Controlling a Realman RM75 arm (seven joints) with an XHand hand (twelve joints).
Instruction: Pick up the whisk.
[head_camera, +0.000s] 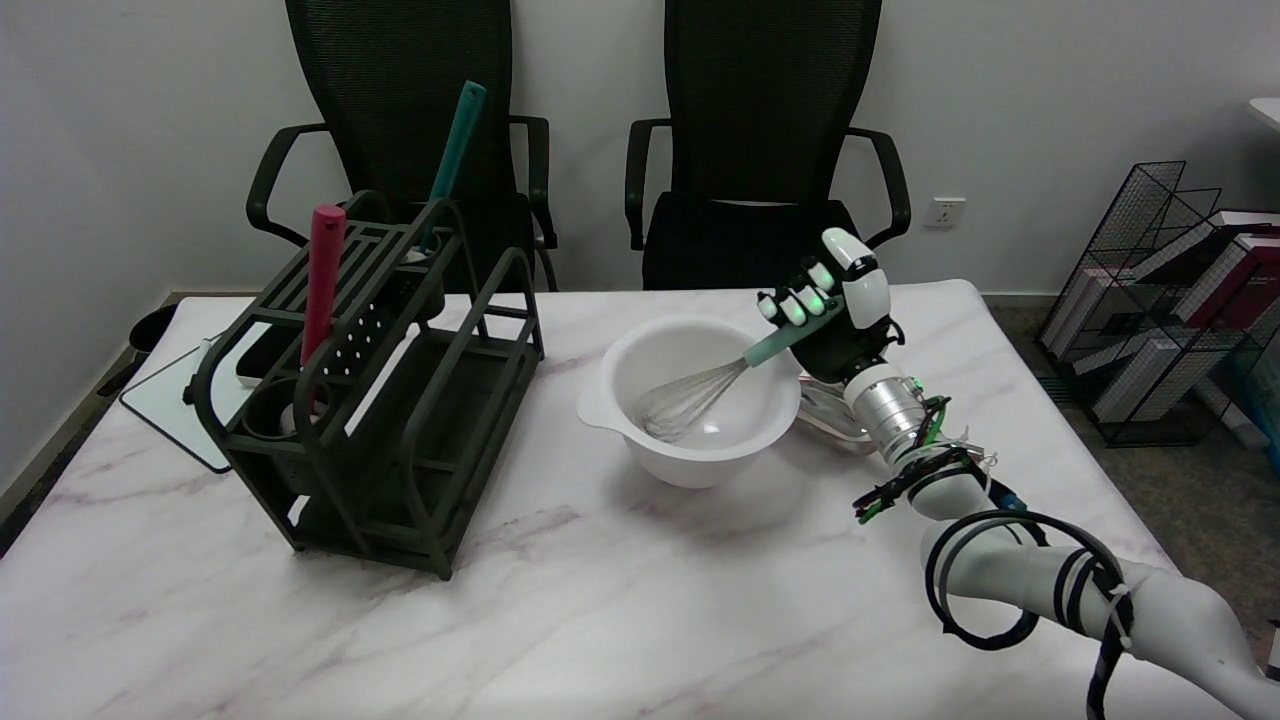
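Currently the right hand sits at the far right rim of the white mixing bowl, with its fingers curled over the mint-green handle of the whisk and the thumb raised above them. The hand holds the handle near its upper end; the grip is closed around it, not spread. The whisk slopes down and to the left from the hand, and its wire head lies inside the bowl, low against the inner wall on the left side. Whether the wires touch the bowl floor cannot be determined from this view.

The bowl stands on the marble table, right of centre. The right arm reaches in from the lower right, with black cable looped around its forearm. Just behind the wrist, a flat pale item lies on the table; its identity cannot be made out.

Left of the bowl, well apart from it, stands a dark wire rack. A red-handled utensil stands upright in its front left holder, and a teal-handled utensil leans in its rear holder. A white board lies at the table's left edge, partly behind the rack. Two black office chairs stand behind the table.
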